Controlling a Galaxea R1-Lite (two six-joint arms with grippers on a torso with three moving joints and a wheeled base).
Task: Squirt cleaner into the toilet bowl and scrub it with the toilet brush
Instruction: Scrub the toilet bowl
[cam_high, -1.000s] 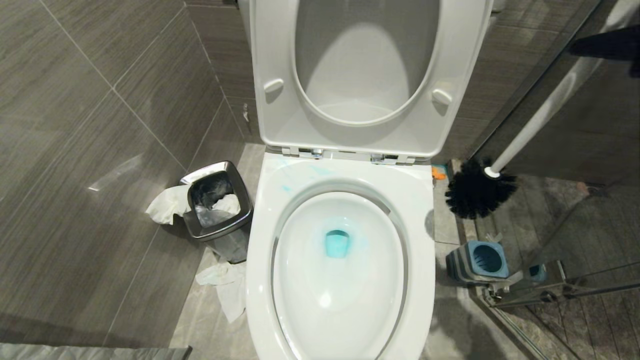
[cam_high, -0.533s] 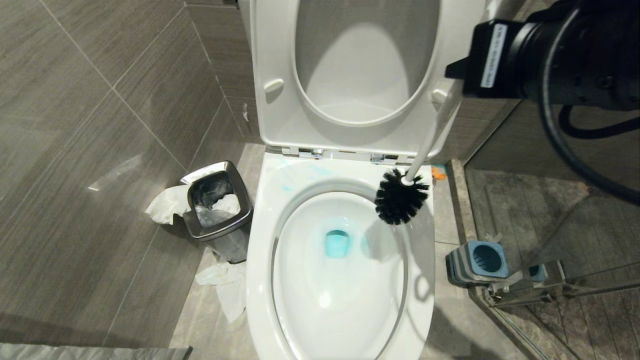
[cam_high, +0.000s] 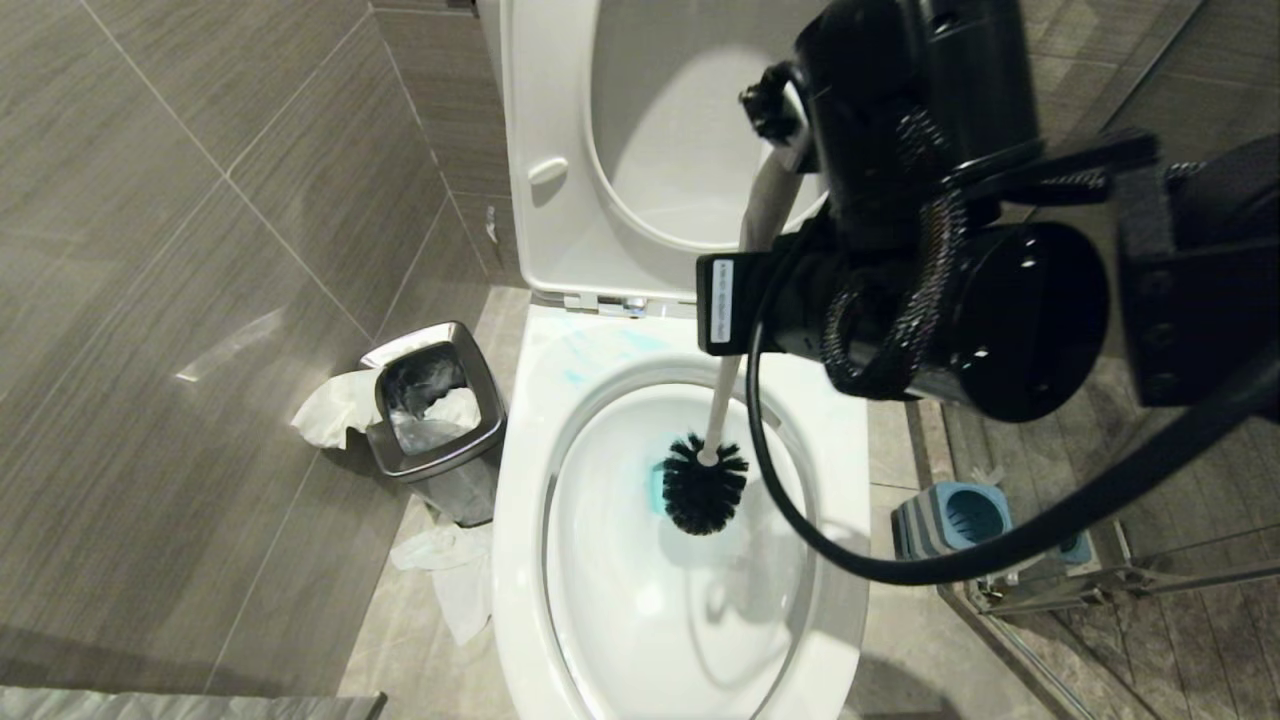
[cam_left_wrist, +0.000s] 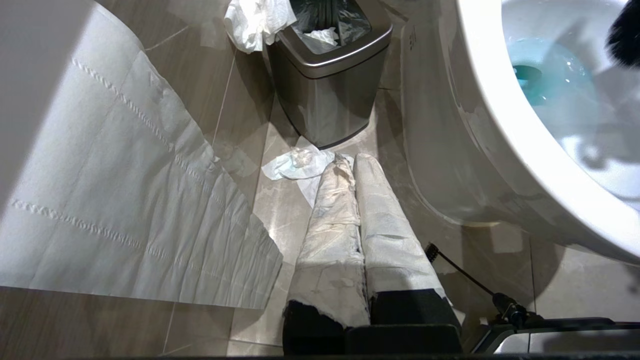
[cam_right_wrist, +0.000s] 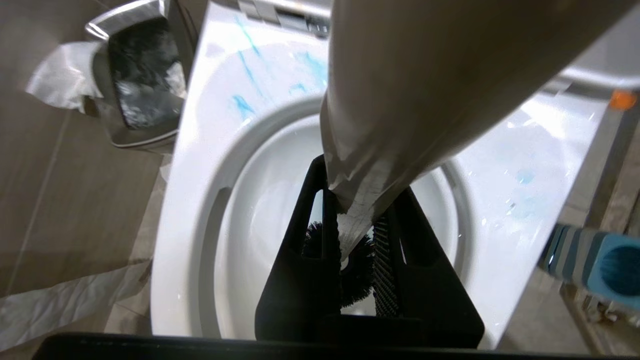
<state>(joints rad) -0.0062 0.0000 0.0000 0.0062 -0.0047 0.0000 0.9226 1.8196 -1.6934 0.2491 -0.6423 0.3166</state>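
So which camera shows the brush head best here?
The head view: the whole brush head hangs inside the toilet bowl, over the blue water. The right wrist view catches only bristles behind the right gripper holding the handle. The left wrist view shows one dark edge.

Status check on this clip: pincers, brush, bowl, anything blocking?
Right pincer shut on toilet brush, head inside toilet bowl over blue cleaner. Left pincer shut, parked low beside bowl. Nothing blocking.
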